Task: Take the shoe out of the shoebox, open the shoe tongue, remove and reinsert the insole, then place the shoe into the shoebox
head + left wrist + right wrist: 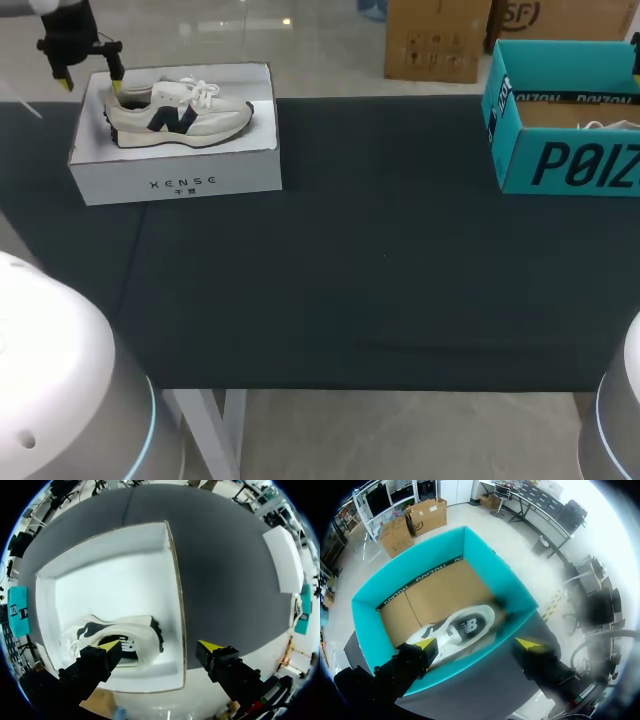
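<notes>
A cream sneaker [178,112] with a dark side logo stands on its sole in the white shoebox [180,180] at the table's far left. My left gripper [91,86] hangs open above the box's left end, by the shoe's heel. In the left wrist view one finger is over the sneaker [125,637] and the other is past the white shoebox's wall [176,605]; the left gripper [159,645] holds nothing. A second sneaker [455,632] lies in the teal shoebox [485,562]. My right gripper [476,643] hovers open above it, empty.
The teal shoebox [560,165] stands at the table's far right edge. Dark tabletop [370,280] stretches between the two boxes. My arms' white bases [60,380] rise at the near corners.
</notes>
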`<action>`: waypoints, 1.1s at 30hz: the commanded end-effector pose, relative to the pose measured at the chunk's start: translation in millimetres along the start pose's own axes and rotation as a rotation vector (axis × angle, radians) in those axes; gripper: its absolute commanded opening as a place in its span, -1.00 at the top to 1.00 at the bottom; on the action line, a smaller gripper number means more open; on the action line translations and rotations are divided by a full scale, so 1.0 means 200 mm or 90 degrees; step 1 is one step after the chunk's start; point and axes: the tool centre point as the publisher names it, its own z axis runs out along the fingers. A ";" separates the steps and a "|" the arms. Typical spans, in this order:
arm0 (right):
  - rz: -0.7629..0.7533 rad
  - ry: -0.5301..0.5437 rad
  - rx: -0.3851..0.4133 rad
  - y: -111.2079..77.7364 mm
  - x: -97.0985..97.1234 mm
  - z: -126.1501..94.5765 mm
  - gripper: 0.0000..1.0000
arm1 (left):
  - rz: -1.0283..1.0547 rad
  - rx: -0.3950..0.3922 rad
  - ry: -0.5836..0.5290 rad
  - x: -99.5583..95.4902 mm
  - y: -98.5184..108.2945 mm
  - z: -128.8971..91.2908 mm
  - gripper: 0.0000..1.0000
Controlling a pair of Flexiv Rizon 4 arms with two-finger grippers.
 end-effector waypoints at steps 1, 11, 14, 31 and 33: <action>0.001 0.000 0.000 0.00 0.00 0.00 -1.00 | -0.003 0.035 -0.003 -0.01 0.09 0.07 -1.00; 0.001 0.000 0.000 0.00 0.00 0.00 -1.00 | -0.012 0.046 -0.001 -0.02 0.10 0.14 -1.00; 0.001 0.000 0.000 0.00 0.00 0.00 -1.00 | -0.011 0.047 -0.001 -0.03 0.10 0.14 -1.00; 0.001 0.000 0.000 0.00 0.00 0.00 -1.00 | -0.005 0.049 0.009 -0.09 0.12 0.18 -1.00; 0.001 0.000 0.000 0.00 0.00 0.00 -1.00 | -0.005 0.049 0.010 -0.10 0.12 0.19 -1.00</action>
